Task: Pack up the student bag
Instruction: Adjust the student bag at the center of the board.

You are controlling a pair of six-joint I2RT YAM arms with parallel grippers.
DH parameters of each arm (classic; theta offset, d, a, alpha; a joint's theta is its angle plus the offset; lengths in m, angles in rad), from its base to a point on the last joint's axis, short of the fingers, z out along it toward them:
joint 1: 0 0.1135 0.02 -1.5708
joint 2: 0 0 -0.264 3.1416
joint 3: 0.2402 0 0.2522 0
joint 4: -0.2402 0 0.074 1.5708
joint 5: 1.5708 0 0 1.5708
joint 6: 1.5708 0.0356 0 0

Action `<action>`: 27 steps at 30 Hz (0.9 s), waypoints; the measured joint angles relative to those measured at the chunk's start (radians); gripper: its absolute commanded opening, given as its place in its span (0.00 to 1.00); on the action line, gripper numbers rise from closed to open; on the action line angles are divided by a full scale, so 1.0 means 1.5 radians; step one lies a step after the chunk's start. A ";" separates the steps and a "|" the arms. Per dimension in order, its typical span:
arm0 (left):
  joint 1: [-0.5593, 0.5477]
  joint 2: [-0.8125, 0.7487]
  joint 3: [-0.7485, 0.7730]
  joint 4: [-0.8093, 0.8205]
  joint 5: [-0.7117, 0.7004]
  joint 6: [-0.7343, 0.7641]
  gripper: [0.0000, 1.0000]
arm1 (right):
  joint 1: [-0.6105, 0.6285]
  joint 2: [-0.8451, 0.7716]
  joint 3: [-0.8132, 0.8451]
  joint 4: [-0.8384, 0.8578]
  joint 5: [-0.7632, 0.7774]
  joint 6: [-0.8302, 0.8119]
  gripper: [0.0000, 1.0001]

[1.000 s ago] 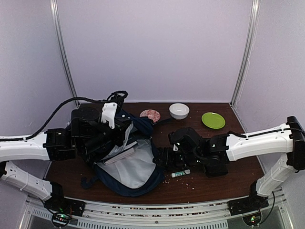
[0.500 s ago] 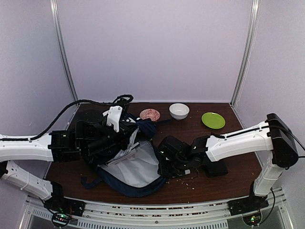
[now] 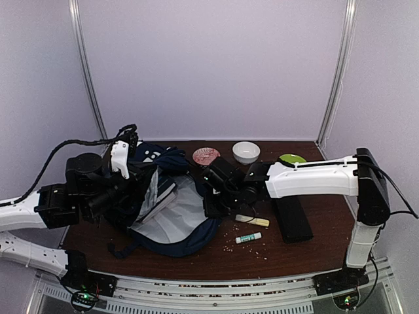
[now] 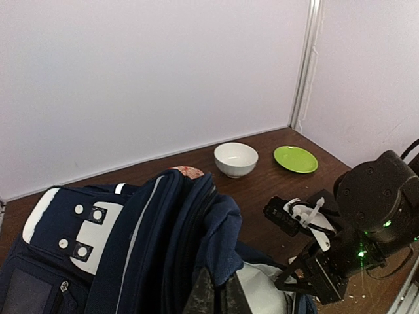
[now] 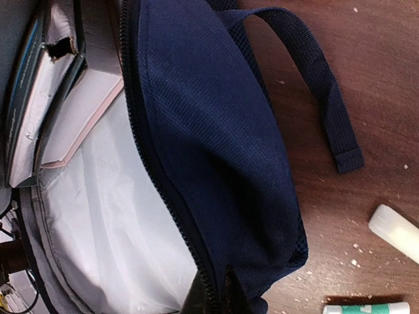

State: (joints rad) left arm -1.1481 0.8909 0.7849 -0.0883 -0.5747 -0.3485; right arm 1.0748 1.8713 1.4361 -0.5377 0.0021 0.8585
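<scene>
So the dark wood desk (image 3: 308, 252) fills the whole floor of the booth. The student bag (image 3: 177, 226) is the big item, lying at roughly 8 o'clock from the desk's middle. It's unzipped with the pale lining showing.

The left hand (image 4: 211, 299) is squeezed together on a fold of navy fabric at the bag's 9 o'clock edge, and that side stands up. The right hand (image 5: 211, 297) is pinched tight on the zip rim at the bag's 3 o'clock side.

A flat black case (image 3: 292, 219) lies at about 4 o'clock, well apart from the bag. A couple of books (image 5: 72, 111) sit inside the bag against its wall.

Along the back edge there's a green plate (image 3: 292, 158) at 1 o'clock, half hidden behind the right arm, then a white bowl (image 3: 246, 152) at 12, then a red-patterned dish (image 3: 205, 156) just beside the bag's top.

Between bag and case are a cream stick (image 3: 252, 220), a green-and-white glue stick (image 3: 248, 238) and scattered crumbs (image 3: 229, 237).
</scene>
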 measured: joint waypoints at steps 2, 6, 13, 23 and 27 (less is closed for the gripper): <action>0.003 -0.017 -0.003 -0.007 -0.027 0.028 0.00 | 0.000 0.018 0.036 0.002 -0.003 -0.001 0.00; 0.006 -0.023 -0.007 -0.016 -0.064 0.070 0.00 | 0.005 0.045 0.056 0.028 -0.017 0.009 0.00; 0.006 0.005 -0.007 -0.038 -0.076 0.082 0.00 | 0.010 0.057 0.032 0.052 -0.036 0.013 0.43; 0.006 -0.022 -0.022 -0.047 -0.093 0.081 0.00 | 0.008 -0.256 -0.071 0.008 0.139 -0.068 0.93; 0.006 -0.025 -0.036 -0.039 -0.095 0.080 0.00 | -0.031 -0.395 -0.191 -0.001 0.229 -0.030 0.94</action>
State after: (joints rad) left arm -1.1397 0.8532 0.7311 -0.1471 -0.7177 -0.2291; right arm 1.0279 1.2793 1.1500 -0.5388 0.3454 0.8131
